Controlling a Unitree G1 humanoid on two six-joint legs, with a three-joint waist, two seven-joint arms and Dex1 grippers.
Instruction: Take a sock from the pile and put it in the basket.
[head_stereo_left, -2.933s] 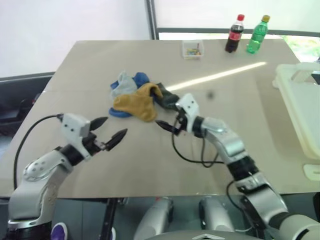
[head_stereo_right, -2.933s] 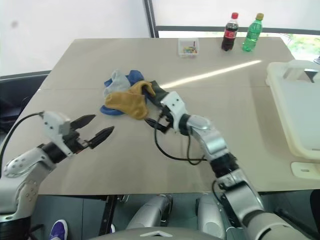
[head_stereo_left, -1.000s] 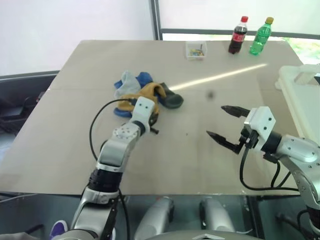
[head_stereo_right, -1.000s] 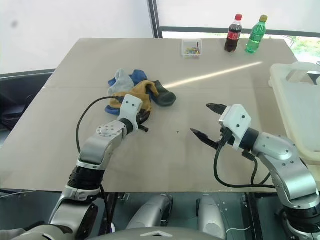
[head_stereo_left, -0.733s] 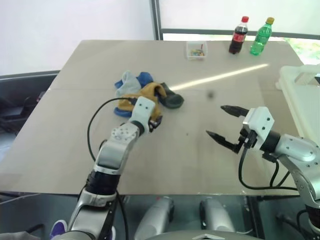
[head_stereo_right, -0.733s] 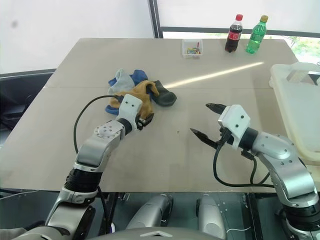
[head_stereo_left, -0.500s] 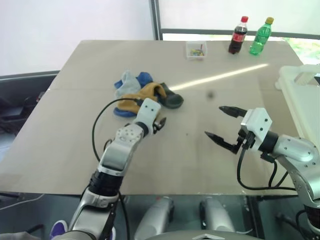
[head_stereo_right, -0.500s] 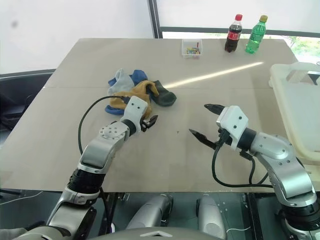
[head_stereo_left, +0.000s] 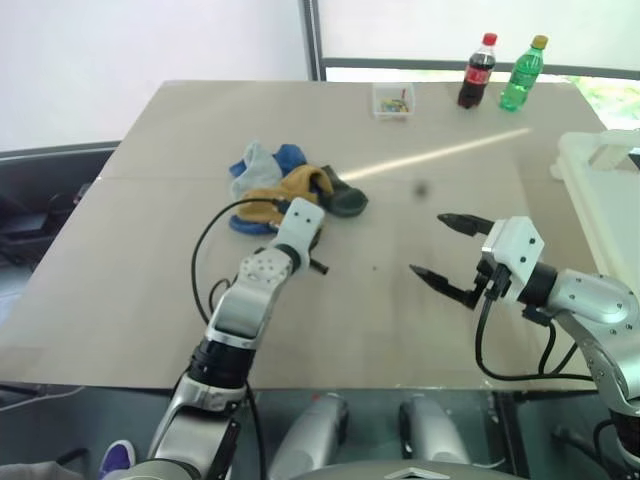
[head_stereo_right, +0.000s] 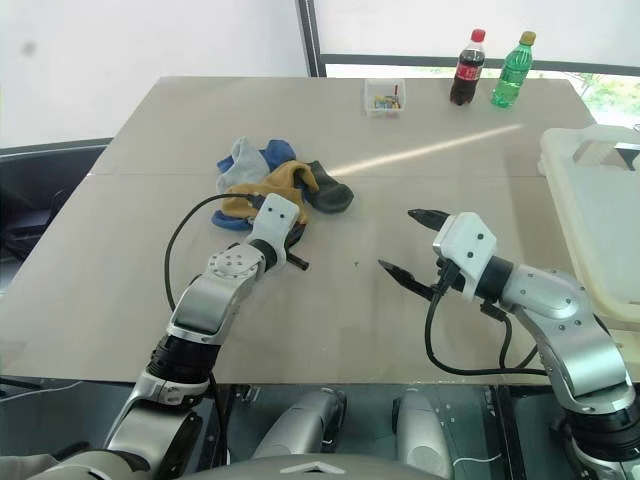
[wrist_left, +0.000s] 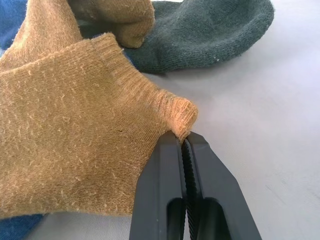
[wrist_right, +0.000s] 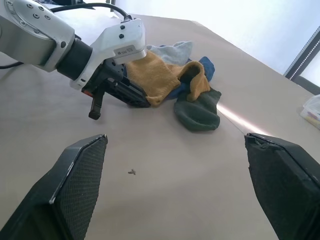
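The pile (head_stereo_left: 285, 185) lies left of the table's middle, with a light grey sock (head_stereo_left: 250, 165), a blue one (head_stereo_left: 288, 157), a dark green one (head_stereo_left: 345, 197) and a mustard one (head_stereo_left: 283, 192) on top. My left gripper (wrist_left: 184, 140) is at the pile's near edge, shut on a corner of the mustard sock (wrist_left: 80, 145), which still lies on the table. The same gripper (wrist_right: 142, 102) appears in the right wrist view. My right gripper (head_stereo_left: 428, 245) hovers open and empty over bare table to the right of the pile. The cream basket (head_stereo_left: 605, 205) stands at the table's right edge.
A cola bottle (head_stereo_left: 476, 71), a green bottle (head_stereo_left: 520, 72) and a small clear box (head_stereo_left: 392, 99) stand along the table's far edge. Bare tabletop (head_stereo_left: 400, 200) lies between the pile and the basket. A black cable (head_stereo_left: 215, 235) loops beside my left forearm.
The left gripper's fingers, parted half a second ago at the pile's edge, have closed on the mustard sock's corner. The right arm has moved to the right and risen.
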